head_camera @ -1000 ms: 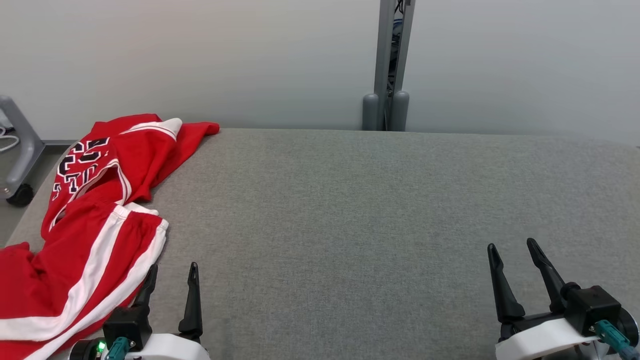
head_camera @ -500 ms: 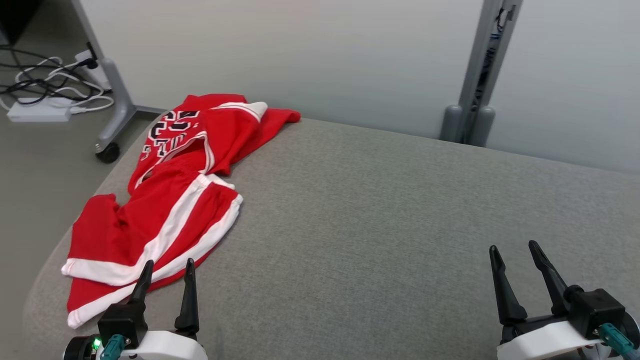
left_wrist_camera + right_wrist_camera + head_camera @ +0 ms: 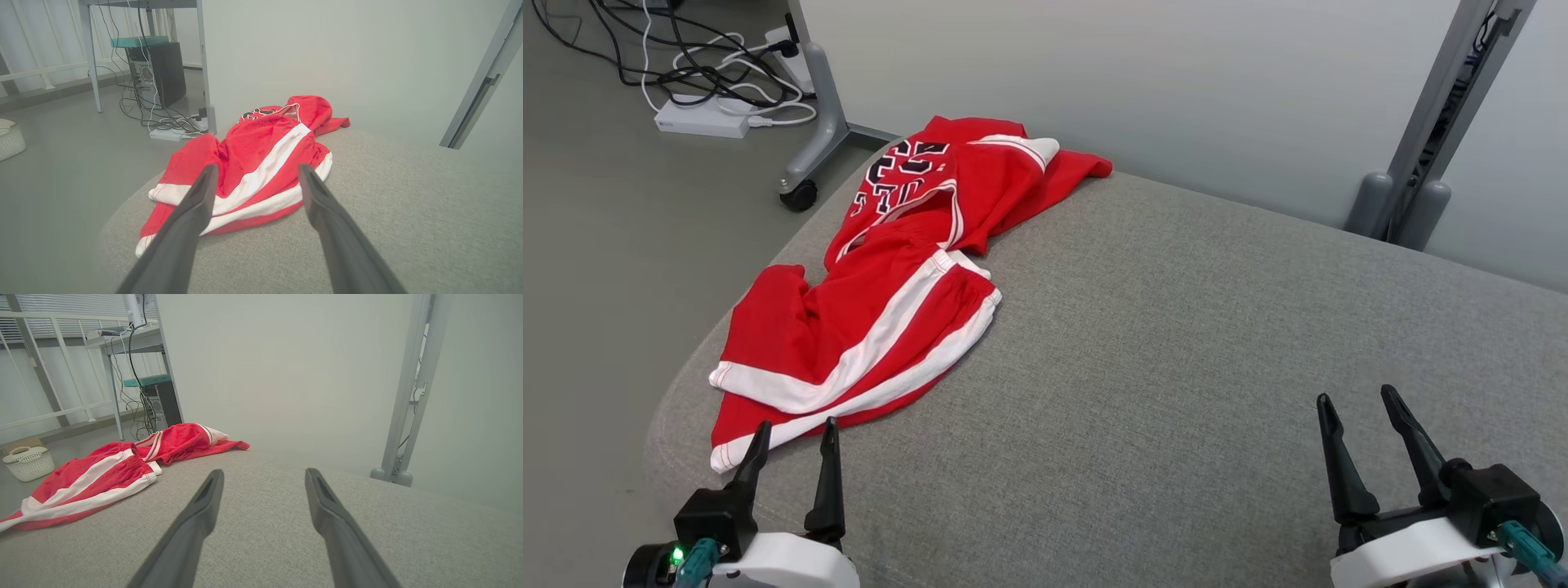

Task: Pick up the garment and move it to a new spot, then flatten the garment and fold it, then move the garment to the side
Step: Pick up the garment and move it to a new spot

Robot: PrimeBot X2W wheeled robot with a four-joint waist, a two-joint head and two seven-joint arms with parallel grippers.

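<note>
Loosely crumpled, the red garment (image 3: 874, 327) with white stripes lay at the left end of the grey fabric-covered surface (image 3: 1176, 367), near its rounded corner. Its far part, bearing dark block lettering, reached the back edge beside the pale wall, while its striped near part spread toward the robot, one white-edged hem close to the surface's left rim. Nothing gripped it.

The left claw (image 3: 796, 423) stood just short of that near hem, its two dark fingers spread wide and holding nothing; in the left wrist view the striped cloth showed between and beyond the fingers. The tips did not touch the cloth. The right claw (image 3: 1355, 394) was well apart from the garment, over bare surface at the lower right, likewise wide and holding nothing.

Beyond the surface's left end, on the floor, sat a white power strip (image 3: 703, 122) amid tangled cables, next to a grey wheeled leg (image 3: 800, 196). A grey post (image 3: 1445, 122) rose against the wall behind the surface's right part. A pale basket (image 3: 28, 463) sat on the floor in the right wrist view.
</note>
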